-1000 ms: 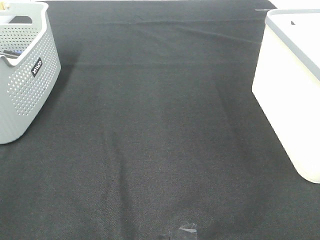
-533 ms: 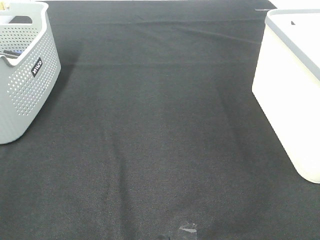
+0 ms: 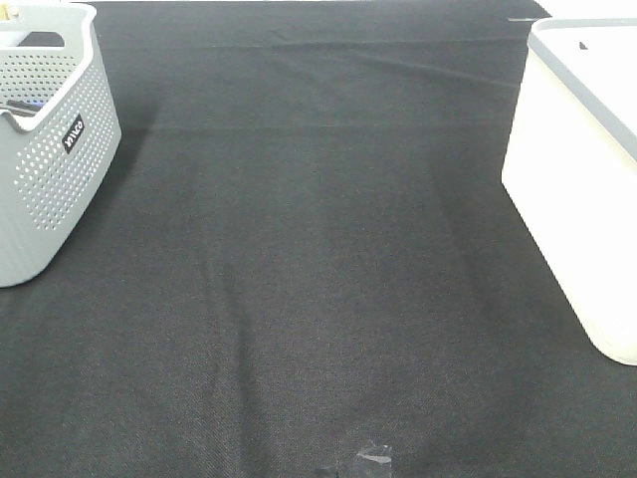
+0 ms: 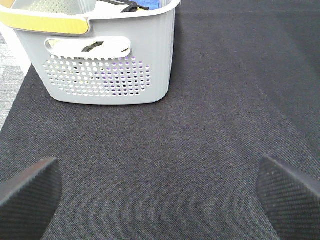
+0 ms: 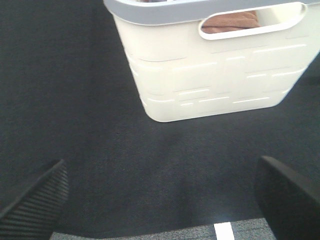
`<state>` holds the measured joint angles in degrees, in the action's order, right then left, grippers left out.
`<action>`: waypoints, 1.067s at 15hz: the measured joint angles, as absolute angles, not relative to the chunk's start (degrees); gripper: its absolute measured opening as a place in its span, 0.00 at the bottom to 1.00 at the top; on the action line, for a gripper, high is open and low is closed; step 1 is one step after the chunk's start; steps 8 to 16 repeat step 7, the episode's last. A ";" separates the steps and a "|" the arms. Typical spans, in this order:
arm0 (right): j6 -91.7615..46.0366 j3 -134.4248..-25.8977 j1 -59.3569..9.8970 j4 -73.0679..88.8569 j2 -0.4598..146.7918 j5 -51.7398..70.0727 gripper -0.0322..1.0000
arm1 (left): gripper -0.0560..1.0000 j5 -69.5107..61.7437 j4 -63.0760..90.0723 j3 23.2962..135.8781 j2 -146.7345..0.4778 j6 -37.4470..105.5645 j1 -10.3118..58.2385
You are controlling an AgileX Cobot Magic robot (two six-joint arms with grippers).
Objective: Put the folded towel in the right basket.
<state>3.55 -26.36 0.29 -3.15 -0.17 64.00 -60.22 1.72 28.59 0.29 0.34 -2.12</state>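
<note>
The right basket (image 3: 582, 169) is cream-white with a grey rim and stands at the right edge of the black cloth. In the right wrist view it (image 5: 210, 75) shows a brown folded towel (image 5: 231, 21) through its handle slot, lying inside. My right gripper (image 5: 162, 195) is open and empty, hovering above the cloth short of that basket. My left gripper (image 4: 160, 195) is open and empty, above the cloth short of the grey perforated basket (image 4: 107, 65). Neither gripper shows in the exterior high view.
The grey perforated left basket (image 3: 50, 149) stands at the left edge and holds several items, among them a yellow one (image 4: 42, 22). A small piece of tape (image 3: 373, 458) lies at the cloth's front edge. Black cloth (image 3: 318, 279) covers the table between the baskets.
</note>
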 joint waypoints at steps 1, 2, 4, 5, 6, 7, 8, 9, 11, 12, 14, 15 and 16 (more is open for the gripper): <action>3.55 -26.36 0.74 -3.15 -0.17 64.00 0.97 | 0.99 -60.22 1.72 28.59 0.29 0.34 -2.12; 3.55 -26.36 0.74 -3.15 -0.17 64.00 0.97 | 0.99 -60.22 1.72 28.59 0.29 0.34 -2.12; 3.55 -26.36 0.74 -3.15 -0.17 64.00 0.97 | 0.99 -60.22 1.72 28.59 0.29 0.34 -2.12; 3.55 -26.36 0.74 -3.15 -0.17 64.00 0.97 | 0.99 -60.22 1.72 28.59 0.29 0.34 -2.12; 3.55 -26.36 0.74 -3.15 -0.17 64.00 0.97 | 0.99 -60.22 1.72 28.59 0.29 0.34 -2.12; 3.55 -26.36 0.74 -3.15 -0.17 64.00 0.97 | 0.99 -60.22 1.72 28.59 0.29 0.34 -2.12; 3.55 -26.36 0.74 -3.15 -0.17 64.00 0.97 | 0.99 -60.22 1.72 28.59 0.29 0.34 -2.12; 3.55 -26.36 0.74 -3.15 -0.17 64.00 0.97 | 0.99 -60.22 1.72 28.59 0.29 0.34 -2.12; 3.55 -26.36 0.74 -3.15 -0.17 64.00 0.97 | 0.99 -60.22 1.72 28.59 0.29 0.34 -2.12; 3.55 -26.36 0.74 -3.15 -0.17 64.00 0.97 | 0.99 -60.22 1.72 28.59 0.29 0.34 -2.12; 3.55 -26.36 0.74 -3.15 -0.17 64.00 0.97 | 0.99 -60.22 1.72 28.59 0.29 0.34 -2.12; 3.55 -26.36 0.74 -3.15 -0.17 64.00 0.97 | 0.99 -60.22 1.72 28.59 0.29 0.34 -2.12; 3.55 -26.36 0.74 -3.15 -0.17 64.00 0.97 | 0.99 -60.22 1.72 28.59 0.29 0.34 -2.12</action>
